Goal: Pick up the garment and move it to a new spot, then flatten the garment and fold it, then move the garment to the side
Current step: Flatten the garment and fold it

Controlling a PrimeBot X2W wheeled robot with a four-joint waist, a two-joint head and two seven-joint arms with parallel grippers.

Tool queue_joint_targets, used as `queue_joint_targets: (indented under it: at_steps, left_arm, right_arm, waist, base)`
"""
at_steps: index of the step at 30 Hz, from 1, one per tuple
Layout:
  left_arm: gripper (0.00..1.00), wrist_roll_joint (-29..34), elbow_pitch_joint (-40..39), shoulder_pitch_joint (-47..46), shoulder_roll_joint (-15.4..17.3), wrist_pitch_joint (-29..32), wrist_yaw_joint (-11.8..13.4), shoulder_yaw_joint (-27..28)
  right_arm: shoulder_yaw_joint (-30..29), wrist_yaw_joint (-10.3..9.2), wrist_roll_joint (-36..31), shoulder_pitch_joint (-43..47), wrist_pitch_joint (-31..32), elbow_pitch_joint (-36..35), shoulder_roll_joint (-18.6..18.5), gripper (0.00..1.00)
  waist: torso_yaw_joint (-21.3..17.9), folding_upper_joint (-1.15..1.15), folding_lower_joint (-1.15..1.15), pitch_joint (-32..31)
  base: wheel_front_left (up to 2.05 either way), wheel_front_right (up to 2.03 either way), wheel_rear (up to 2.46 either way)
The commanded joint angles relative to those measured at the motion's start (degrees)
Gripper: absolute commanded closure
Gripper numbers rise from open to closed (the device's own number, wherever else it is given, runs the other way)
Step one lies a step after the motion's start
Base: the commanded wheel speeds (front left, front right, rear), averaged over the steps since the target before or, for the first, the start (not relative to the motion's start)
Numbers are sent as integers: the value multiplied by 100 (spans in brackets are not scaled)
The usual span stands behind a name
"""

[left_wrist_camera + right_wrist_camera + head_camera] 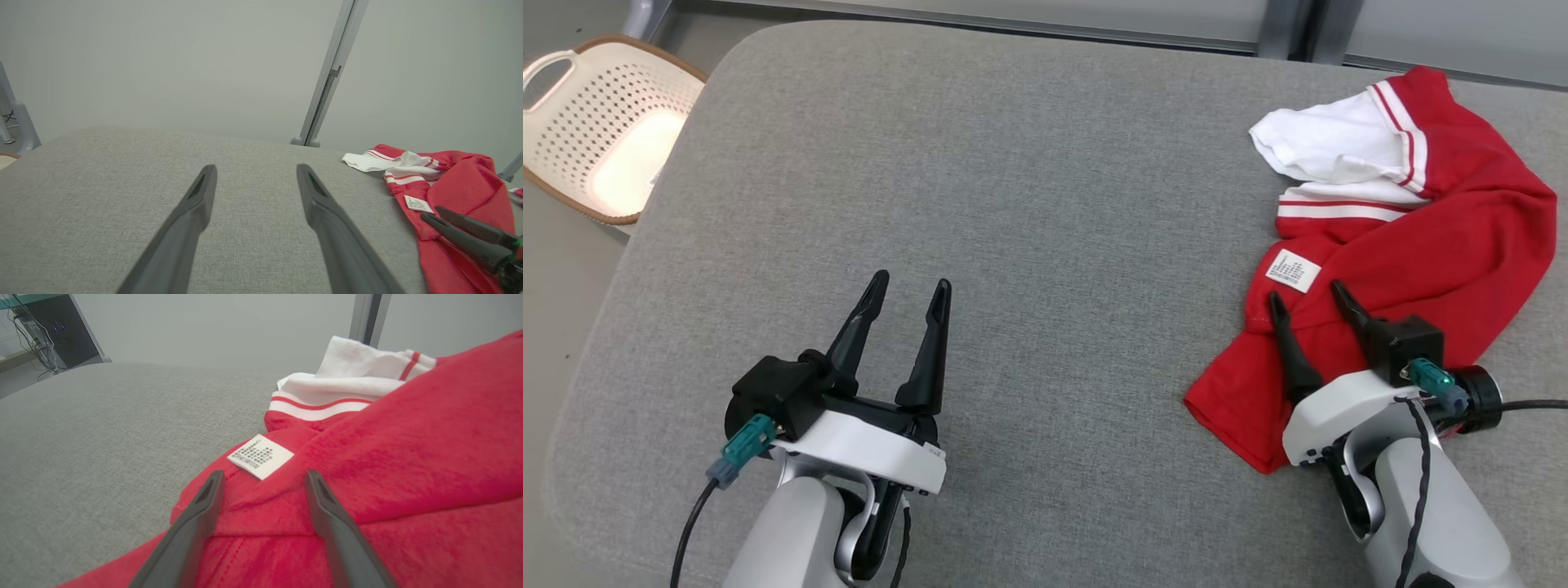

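Crumpled red garment with white striped trim (1445,245), bunched at the far right of the grey fabric-covered table (1013,163). Right gripper (1305,291), jaws spread and empty, is poised over its near hem, apparently for the first pick-up. Left gripper (912,282), likewise spread and empty, hovers over bare tabletop.

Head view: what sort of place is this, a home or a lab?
Probably a lab set up for laundry folding: a grey padded table, a crumpled red-and-white garment on it, a laundry basket beside it.
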Motion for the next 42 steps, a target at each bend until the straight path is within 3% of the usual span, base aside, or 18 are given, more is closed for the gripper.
queue_joint_targets:
  at_steps: [1,2,12,22,28,32,34,38,42]
  left_arm:
    - [0,-31,13,-96,12,0,-7,-5]
    - [0,-37,20,-88,11,0,-7,-17]
    - [0,-108,78,41,9,0,-7,-103]
    - [0,-67,89,249,10,0,-8,-57]
    - [0,-23,51,419,9,0,-8,134]
    - [0,-6,16,502,10,0,-8,247]
    - [0,13,-9,500,9,0,-8,284]
    - [0,49,-42,450,16,1,-8,314]
    - [0,72,-42,345,20,1,-8,253]
  right_arm:
    - [-38,-3,-15,-51,21,43,-23,15]
    - [-65,-3,-41,-82,15,85,-22,100]
    - [-124,-3,-69,-137,-187,332,-19,100]
    - [1535,-3,928,-682,-483,-448,-18,100]
    - [1827,-3,1551,-1239,-476,-1168,-23,100]
    - [1757,-2,1967,-1314,-288,-1717,-60,100]
    - [1520,-5,2236,-1170,-71,-2104,-296,100]
    - [726,-3,2608,-684,521,-2702,-808,100]
    - [-264,-2,2928,-47,1304,-2830,-1244,100]
  waist:
    - [27,0,0,-5]
    - [44,0,0,-13]
    - [134,0,0,-286]
    - [38,0,0,-744]
    - [-249,0,0,-933]
    - [-481,0,0,-973]
    - [-645,0,0,-973]
    - [-955,0,0,-941]
    - [-1183,0,0,-853]
  base:
    - [0,0,0]
    - [0,0,0]
    - [0,0,0]
    - [0,0,0]
    - [0,0,0]
    - [0,0,0]
    - [0,0,0]
    - [0,0,0]
    - [0,0,0]
